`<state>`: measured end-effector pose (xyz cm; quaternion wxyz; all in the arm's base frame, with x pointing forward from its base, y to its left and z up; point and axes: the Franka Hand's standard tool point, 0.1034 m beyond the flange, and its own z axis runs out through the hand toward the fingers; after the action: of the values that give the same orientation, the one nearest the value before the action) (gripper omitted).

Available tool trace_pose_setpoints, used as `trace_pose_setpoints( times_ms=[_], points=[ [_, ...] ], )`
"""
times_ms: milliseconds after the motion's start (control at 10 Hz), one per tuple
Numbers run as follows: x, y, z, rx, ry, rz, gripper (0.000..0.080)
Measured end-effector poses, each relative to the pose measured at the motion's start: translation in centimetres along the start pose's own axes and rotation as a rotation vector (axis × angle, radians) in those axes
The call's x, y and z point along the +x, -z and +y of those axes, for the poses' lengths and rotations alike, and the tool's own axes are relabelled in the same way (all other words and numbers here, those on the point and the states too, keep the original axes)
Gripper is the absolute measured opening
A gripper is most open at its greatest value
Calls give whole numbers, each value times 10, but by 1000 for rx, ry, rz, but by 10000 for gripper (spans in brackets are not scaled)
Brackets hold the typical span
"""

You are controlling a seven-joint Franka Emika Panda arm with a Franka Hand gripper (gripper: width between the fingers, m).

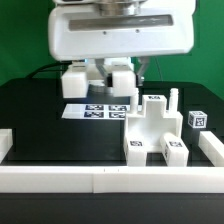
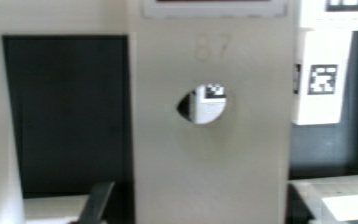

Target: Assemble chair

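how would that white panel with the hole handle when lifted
The panel looks like solid plastic, so it is probably stiff, not floppy. Its smooth flat faces might slip between the jaws under a light squeeze. With flat sides, it seems unlikely to roll.

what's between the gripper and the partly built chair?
Exterior view: only part of the marker board and bare table separate the gripper, shut on a white chair panel, from the partly built chair.

The black tabletop [image 1: 45, 125] is carrying the marker board [image 1: 98, 111] near its centre. Joined white chair parts [image 1: 152, 132] are standing at four o'clock, a small tagged cube [image 1: 197, 119] is sitting at three o'clock, and white border rails [image 1: 100, 182] are running along six o'clock.
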<state>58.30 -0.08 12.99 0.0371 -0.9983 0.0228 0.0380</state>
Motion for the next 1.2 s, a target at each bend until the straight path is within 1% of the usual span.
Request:
trace_pose_setpoints(
  times_ms=[100, 200, 300, 700, 800, 1100, 1200],
  points=[
    [-1, -5, -19, -5, -40, 3, 288],
    [-3, -12, -41, -20, -62, 1, 288],
    [-2, -17, -52, -44, -56, -6, 288],
    [-1, -18, -50, -44, -48, -6, 288],
    [-1, -13, -49, -41, -26, -1, 288],
    [-4, -3, -57, -33, -29, 12, 288],
    [-7, 0, -62, -30, -39, 15, 288]
  ],
)
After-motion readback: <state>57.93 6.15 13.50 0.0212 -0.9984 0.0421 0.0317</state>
